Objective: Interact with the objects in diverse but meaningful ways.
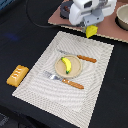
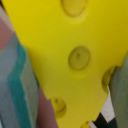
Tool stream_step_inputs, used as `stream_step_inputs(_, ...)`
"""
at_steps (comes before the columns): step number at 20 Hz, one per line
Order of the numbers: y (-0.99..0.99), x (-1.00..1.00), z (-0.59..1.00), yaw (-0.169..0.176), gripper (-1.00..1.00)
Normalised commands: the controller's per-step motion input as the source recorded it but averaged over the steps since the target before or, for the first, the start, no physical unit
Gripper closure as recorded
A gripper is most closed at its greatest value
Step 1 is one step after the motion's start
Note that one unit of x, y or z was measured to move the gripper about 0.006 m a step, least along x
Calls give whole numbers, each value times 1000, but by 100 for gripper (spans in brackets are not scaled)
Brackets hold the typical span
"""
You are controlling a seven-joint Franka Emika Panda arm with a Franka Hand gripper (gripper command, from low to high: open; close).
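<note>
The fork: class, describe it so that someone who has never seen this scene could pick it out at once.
Find the striped placemat on the dark table, then the round tan plate at its middle, holding a banana. The fork lies on the mat along the plate's edge nearer the camera. Unlike the knife on the far side, its metal end has prongs.

White, rounded arm with grey patches and a black cable.

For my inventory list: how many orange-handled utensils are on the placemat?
2. The knife lies beside the plate, on its far side; the fork lies on its near side. None seems hidden.
</note>
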Motion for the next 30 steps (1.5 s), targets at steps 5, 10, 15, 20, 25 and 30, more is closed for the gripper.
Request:
stream_step_inputs(5,303,-230,350,-2,100)
stream_step_inputs(10,441,-286,5,0,100)
stream_step_inputs(15,553,-273,0,0,100)
stream_step_inputs(20,583,-295,-2,0,100)
stream_step_inputs(25,603,-266,0,0,100)
stream_step_inputs(30,596,-130,0,0,100)
